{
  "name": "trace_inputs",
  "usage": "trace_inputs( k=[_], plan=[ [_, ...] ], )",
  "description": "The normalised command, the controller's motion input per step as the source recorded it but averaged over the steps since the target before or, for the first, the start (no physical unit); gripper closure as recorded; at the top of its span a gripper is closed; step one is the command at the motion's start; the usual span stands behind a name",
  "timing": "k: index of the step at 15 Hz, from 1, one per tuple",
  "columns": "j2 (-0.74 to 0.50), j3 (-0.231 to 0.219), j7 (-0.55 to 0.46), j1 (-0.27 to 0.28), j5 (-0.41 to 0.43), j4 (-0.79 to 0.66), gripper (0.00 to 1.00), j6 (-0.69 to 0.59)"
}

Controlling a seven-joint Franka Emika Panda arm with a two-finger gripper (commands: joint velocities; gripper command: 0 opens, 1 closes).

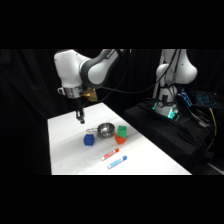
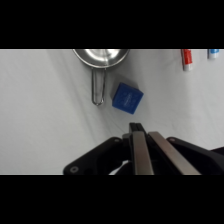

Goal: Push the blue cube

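A: Where is the blue cube (image 1: 89, 139)?

B: On the white table (image 1: 75, 155), just beside the handle of the metal bowl (image 1: 105, 130). From the wrist it sits turned corner-on (image 2: 127, 98), right of the handle's end, with a thin gap between them.

A: And the gripper (image 1: 80, 118)?

B: It hangs above the table behind the cube, apart from it. In the wrist view the gripper (image 2: 145, 150) has its two fingers pressed together, nothing between them, the cube just past their tips.

A: Anything cut off?

B: The bowl (image 2: 100, 56) is sliced by the top edge in the wrist view; only its near rim and handle show. A red marker (image 2: 187, 59) and a blue marker (image 2: 214, 53) are clipped there too. From the side, the green cube (image 1: 122, 130) sits on something orange that I cannot make out. The red marker (image 1: 110, 154) and blue marker (image 1: 117, 161) lie near the front edge.
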Motion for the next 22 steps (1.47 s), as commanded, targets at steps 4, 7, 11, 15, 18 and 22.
trace_inputs(
  k=[4,7,11,15,18,22],
  plan=[
    [0.17,0.054,0.00,-0.029,0.134,0.01,0.92,0.22],
    [0.18,0.052,-0.05,-0.049,0.126,0.01,0.94,0.30],
    [0.17,0.054,-0.08,-0.072,0.124,0.03,0.93,0.28],
    [0.11,0.083,-0.11,-0.088,0.146,0.03,0.96,0.20],
    [-0.17,0.071,-0.12,-0.067,0.121,-0.09,0.95,0.04],
    [-0.48,0.037,-0.10,-0.039,0.082,-0.17,0.96,-0.23]
  ],
)
